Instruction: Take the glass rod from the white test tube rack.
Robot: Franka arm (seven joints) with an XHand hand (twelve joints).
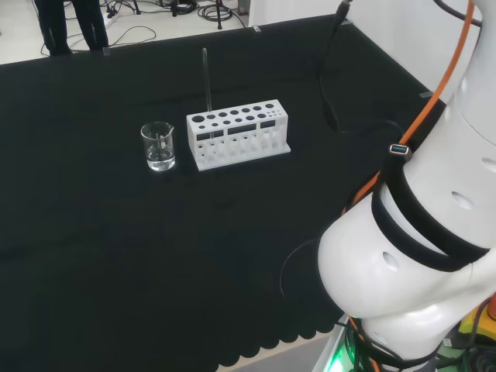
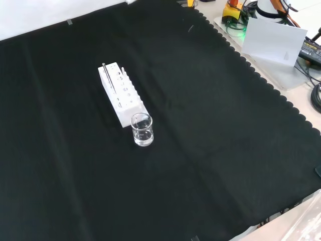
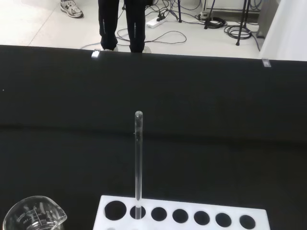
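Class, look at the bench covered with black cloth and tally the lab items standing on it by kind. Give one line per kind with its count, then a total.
Glass rod: 1, standing upright in the rack
White test tube rack: 1
Clear glass beaker: 1, standing beside one end of the rack
Total: 3

A lab: test tube rack (image 1: 237, 133), beaker (image 1: 158, 146), floor cables (image 3: 211, 21).

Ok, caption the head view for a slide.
Clear glass rod upright in white test tube rack, small glass beaker left, on black cloth.
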